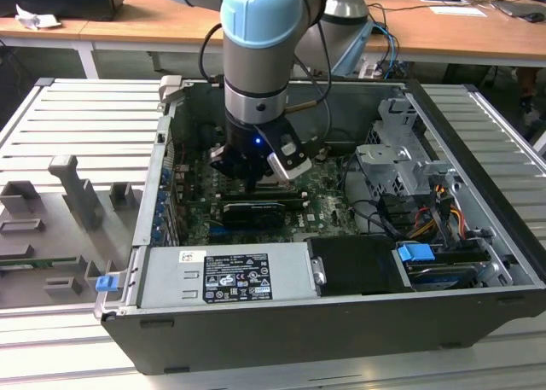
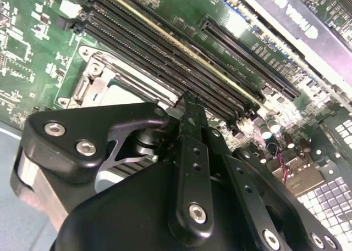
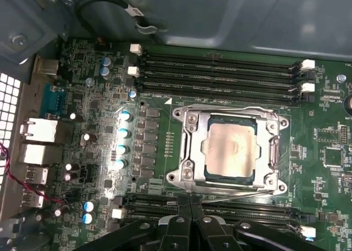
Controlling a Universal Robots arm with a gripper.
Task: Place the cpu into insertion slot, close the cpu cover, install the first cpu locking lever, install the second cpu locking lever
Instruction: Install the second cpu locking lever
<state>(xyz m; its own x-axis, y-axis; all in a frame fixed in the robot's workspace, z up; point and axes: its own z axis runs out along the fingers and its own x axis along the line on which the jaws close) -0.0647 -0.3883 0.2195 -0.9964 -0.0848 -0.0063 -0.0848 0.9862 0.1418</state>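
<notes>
1. In the exterior view, the gripper (image 1: 260, 178) is low inside the computer case (image 1: 478, 262), at frame centre over the motherboard (image 1: 328, 204).
2. In the second wrist view, its fingers (image 2: 190, 116) meet, holding nothing.
3. In the first wrist view, the cpu (image 3: 231, 148) sits in the socket at centre right, the cpu cover (image 3: 190, 146) closed over it; one thin lever (image 3: 236, 195) looks not latched.

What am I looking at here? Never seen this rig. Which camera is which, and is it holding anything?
A robot arm reaches down into an open computer case. The exterior view shows this from outside; both wrist views ride on the arm and look at the motherboard. The gripper, fingers together, hangs at the socket's edge, beside a thin locking lever. The cpu already sits in its socket with the cpu cover lying flat around it. I see nothing held between the fingers.
</notes>
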